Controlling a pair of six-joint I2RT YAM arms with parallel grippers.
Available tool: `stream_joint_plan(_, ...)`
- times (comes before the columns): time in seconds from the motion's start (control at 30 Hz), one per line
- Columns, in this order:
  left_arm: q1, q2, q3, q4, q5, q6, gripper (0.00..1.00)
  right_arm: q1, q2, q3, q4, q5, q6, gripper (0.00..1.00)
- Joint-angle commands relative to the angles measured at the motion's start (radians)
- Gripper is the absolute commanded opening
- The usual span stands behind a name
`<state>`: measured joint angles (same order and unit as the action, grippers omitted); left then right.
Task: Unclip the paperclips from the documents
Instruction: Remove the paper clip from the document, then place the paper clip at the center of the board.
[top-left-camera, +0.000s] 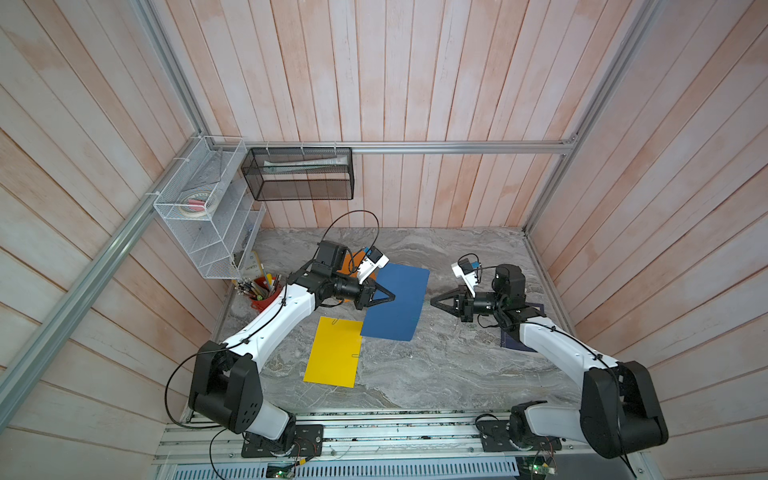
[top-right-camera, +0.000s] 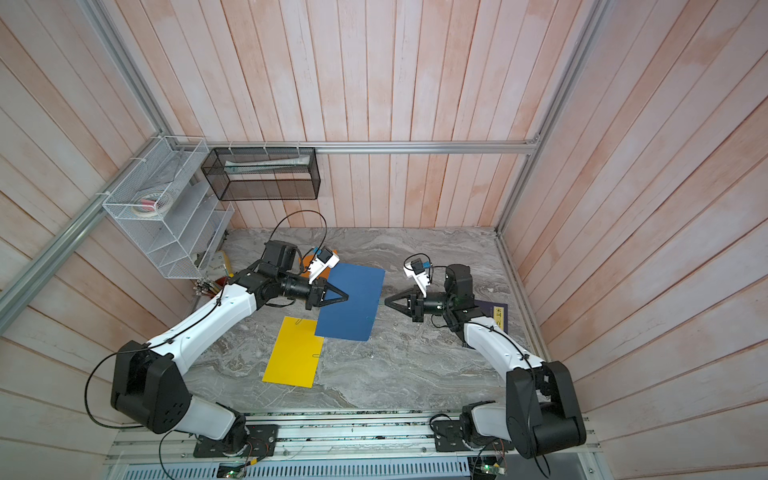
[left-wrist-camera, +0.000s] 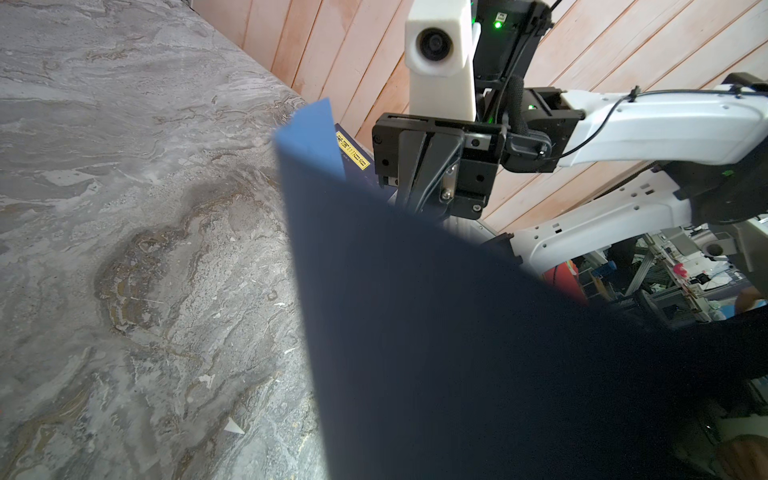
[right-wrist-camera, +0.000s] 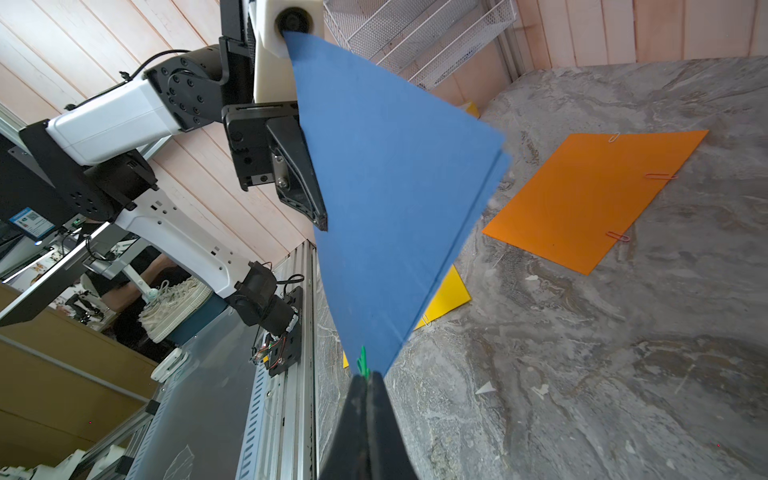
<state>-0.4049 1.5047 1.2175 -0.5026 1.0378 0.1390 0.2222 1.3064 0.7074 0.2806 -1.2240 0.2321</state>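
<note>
The blue sheet (top-left-camera: 397, 303), yellow sheet (top-left-camera: 333, 352) and orange sheet (right-wrist-camera: 590, 195) are plain — green paperclip (right-wrist-camera: 363, 361); grey-veined marble table (top-left-camera: 436, 365).

Sheets over the grey marbled tabletop (top-left-camera: 436, 374).
The dark blue paper sheet (top-left-camera: 397, 303) hangs centre, the yellow paper sheet (top-left-camera: 332, 353) before-left, the orange paper sheet (right-wrist-camera: 590, 199) behind-left, the navy gold-labelled book (top-right-camera: 486, 309) right.
</note>
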Motion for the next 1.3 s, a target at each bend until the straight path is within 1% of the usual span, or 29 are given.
stream_joint_plan(0.0,0.002,-0.027,0.027,-0.010,-0.010,0.021,0.00,-0.027,-0.023,-0.006,-0.044,0.088,0.003,0.05)
stream_joint_plan(0.2,0.002,-0.025,0.016,0.017,-0.018,0.001,0.00,-0.090,-0.022,-0.028,-0.182,0.273,0.008,0.04)
stream_joint_plan(0.4,0.002,-0.018,0.010,0.036,-0.018,-0.012,0.00,-0.209,-0.008,-0.093,-0.273,0.409,0.047,0.03)
stream_joint_plan(0.47,0.002,-0.016,0.012,0.038,-0.016,-0.013,0.00,-0.244,0.007,-0.112,-0.298,0.435,0.055,0.03)
stream_joint_plan(0.6,0.002,-0.014,0.010,0.035,-0.017,-0.013,0.00,-0.281,0.047,-0.127,-0.346,0.482,0.050,0.03)
stream_joint_plan(0.7,0.000,-0.016,0.010,0.033,-0.017,-0.013,0.00,-0.303,0.085,-0.130,-0.384,0.481,0.053,0.03)
stream_joint_plan(0.97,0.000,-0.014,0.014,0.030,-0.018,-0.007,0.00,-0.308,0.103,-0.180,-0.426,0.528,0.063,0.03)
stream_joint_plan(1.27,0.001,-0.013,0.016,0.027,-0.019,-0.003,0.00,-0.308,0.120,-0.179,-0.481,0.601,0.087,0.04)
